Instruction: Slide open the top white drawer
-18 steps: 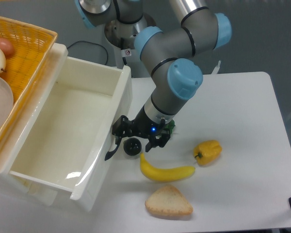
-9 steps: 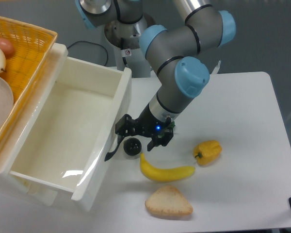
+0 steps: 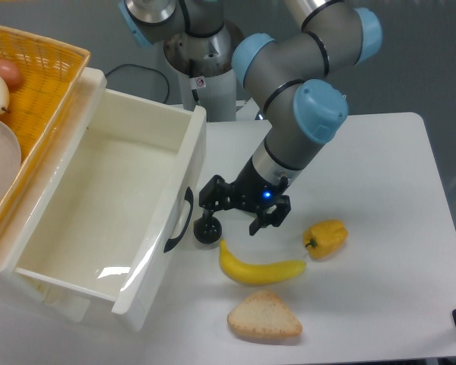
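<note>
Camera view, top white drawer point(image 3: 99, 220) pulled far out at left, black handle point(image 3: 179, 221) free, gripper point(image 3: 234, 213) just right of it with fingers spread and empty, banana point(image 3: 260, 268) below, no readable writing.

One white drawer point(image 3: 99, 220) shows, pulled out, with one curved black bar handle point(image 3: 179, 220) on its front. One yellow wicker basket point(image 3: 32, 99) sits on the cabinet at the upper left, and inside it at least three items can be counted (a reddish round one, a pale round one and a large whitish one, all cut off by the frame edge). On the white table point(image 3: 380, 289) lie one banana point(image 3: 260, 268), one yellow bell pepper point(image 3: 326, 237) and one wedge of bread point(image 3: 264, 316). One small black round object point(image 3: 207, 229) stands by the drawer front. One robot arm point(image 3: 300, 99) carries one gripper point(image 3: 234, 214).
</note>
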You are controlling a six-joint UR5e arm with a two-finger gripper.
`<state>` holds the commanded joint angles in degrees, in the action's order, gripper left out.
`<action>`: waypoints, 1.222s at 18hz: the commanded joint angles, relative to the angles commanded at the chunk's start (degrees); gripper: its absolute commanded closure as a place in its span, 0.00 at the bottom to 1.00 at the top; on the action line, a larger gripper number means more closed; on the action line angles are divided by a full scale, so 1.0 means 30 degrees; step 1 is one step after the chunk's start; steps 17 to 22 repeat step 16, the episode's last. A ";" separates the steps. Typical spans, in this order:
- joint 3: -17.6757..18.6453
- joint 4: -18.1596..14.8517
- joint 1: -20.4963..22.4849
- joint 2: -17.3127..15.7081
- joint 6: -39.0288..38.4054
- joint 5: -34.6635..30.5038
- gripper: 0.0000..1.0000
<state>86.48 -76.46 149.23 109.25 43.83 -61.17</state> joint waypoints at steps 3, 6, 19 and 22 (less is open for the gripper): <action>0.0176 0.0029 0.0323 0.0322 0.3133 -0.0640 0.00; 0.0147 0.0029 0.0442 0.0586 0.6882 -0.2251 0.00; 0.0059 0.0908 0.0559 0.1114 1.3247 -0.4860 0.00; 0.0059 0.0908 0.0559 0.1114 1.3247 -0.4860 0.00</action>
